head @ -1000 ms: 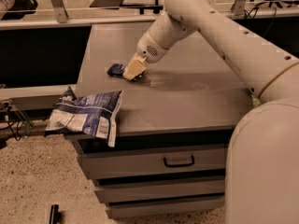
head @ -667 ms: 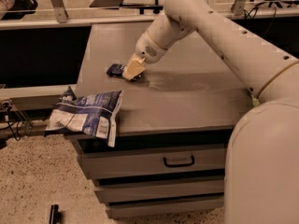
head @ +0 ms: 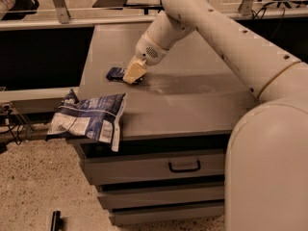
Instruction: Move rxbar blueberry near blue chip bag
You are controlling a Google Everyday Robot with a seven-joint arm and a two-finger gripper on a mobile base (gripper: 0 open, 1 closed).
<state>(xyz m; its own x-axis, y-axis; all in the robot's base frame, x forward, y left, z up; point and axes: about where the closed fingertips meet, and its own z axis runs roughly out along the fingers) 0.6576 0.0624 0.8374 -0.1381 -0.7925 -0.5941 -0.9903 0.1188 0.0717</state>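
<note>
The rxbar blueberry [head: 115, 73], a small dark navy bar, lies flat on the grey cabinet top [head: 202, 95] towards its left side. My gripper [head: 133, 73] is down at the bar's right end, touching or covering that end. The blue chip bag [head: 89, 120], crumpled blue and white, lies at the front left corner of the top and hangs over the edge. The bar sits just behind the bag.
The cabinet has drawers with a dark handle [head: 184, 166] on the front. My arm [head: 226, 37] reaches in from the right across the top. A lower black surface [head: 43, 57] stands to the left. A small dark object [head: 56, 220] lies on the speckled floor.
My gripper has shifted slightly left and toward the front edge, staying at the bar. The bar has barely moved. The chip bag has not moved.
</note>
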